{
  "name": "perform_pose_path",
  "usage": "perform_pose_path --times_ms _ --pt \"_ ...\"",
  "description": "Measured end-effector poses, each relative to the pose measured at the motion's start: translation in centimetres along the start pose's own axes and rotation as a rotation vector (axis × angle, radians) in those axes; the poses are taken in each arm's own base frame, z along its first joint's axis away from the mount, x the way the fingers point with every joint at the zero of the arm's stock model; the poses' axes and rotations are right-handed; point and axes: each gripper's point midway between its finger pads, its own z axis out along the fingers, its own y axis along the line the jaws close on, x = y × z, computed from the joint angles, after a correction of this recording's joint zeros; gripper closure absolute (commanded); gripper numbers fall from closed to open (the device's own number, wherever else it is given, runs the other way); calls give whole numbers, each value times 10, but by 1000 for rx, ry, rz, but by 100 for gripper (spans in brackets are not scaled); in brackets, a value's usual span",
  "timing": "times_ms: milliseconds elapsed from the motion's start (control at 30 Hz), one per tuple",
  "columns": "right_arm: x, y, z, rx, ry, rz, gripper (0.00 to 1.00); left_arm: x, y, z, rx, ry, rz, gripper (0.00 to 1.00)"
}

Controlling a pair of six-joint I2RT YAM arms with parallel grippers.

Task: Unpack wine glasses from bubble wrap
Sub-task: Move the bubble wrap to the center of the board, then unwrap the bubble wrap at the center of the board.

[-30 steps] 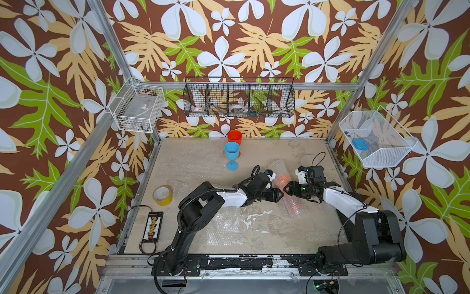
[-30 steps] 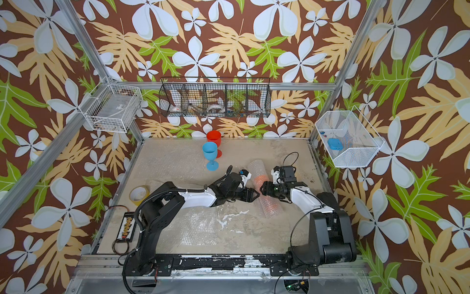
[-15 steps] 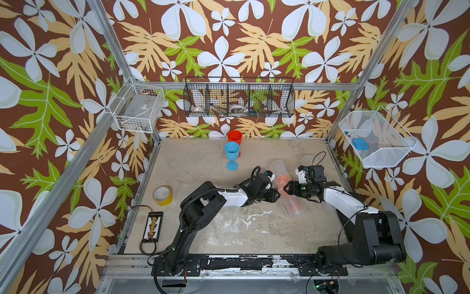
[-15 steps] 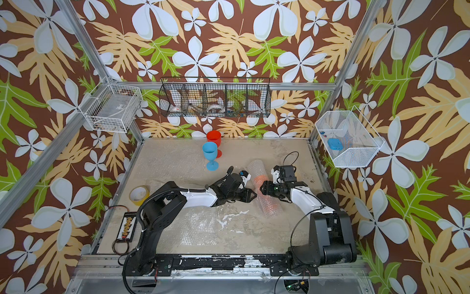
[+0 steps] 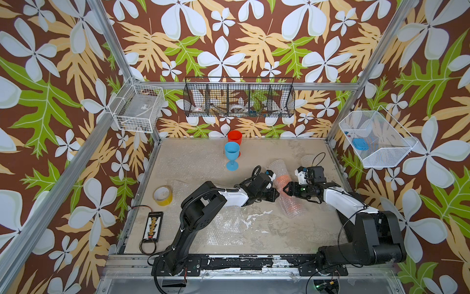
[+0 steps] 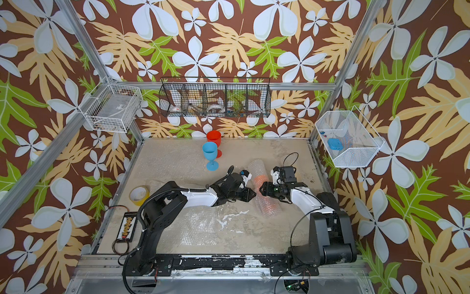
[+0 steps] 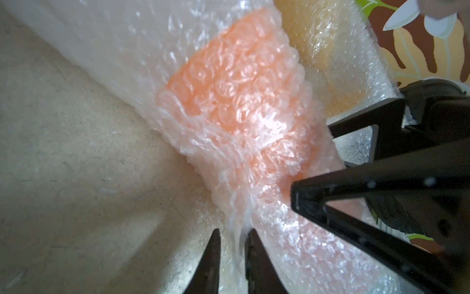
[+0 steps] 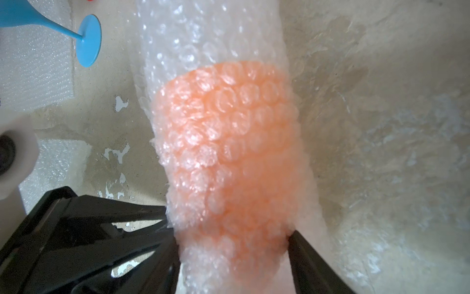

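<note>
Unwrapping is in hand: the right tool (image 8: 231,235) is held part open around the wrapped orange goblet (image 8: 229,142); the left tool (image 7: 232,244) is pinching a loose edge of the bubble wrap (image 7: 142,51). The next move is probably calling for peeling leftward.

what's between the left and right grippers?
The bubble-wrap roll with the orange glass inside, in both top views. The right gripper jaws are part open around it; the left gripper jaws pinch its edge, per the left wrist view.

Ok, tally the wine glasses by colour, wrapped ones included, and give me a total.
Red wine glass: 1, unwrapped
Light blue wine glass: 1, unwrapped
Orange wine glass: 1, inside bubble wrap
Yellowish wine glass: 1, seen only faintly through wrap in the left wrist view
Total: 4
</note>
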Motion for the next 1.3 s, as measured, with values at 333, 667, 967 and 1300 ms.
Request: perform_pose_path --times_ms 333,667,967,1300 --pt "-3 3 -1 -10 -4 -14 32 -9 -7 -16 8 -31 39 96" --pt "-13 30 -2 -52 -12 -91 27 -6 4 -41 -20 -28 60 96" --pt "6 46 29 -47 98 -175 22 8 27 -48 -71 14 56 99" --pt "15 54 42 -60 130 -210 36 6 42 -54 -102 8 36 97"
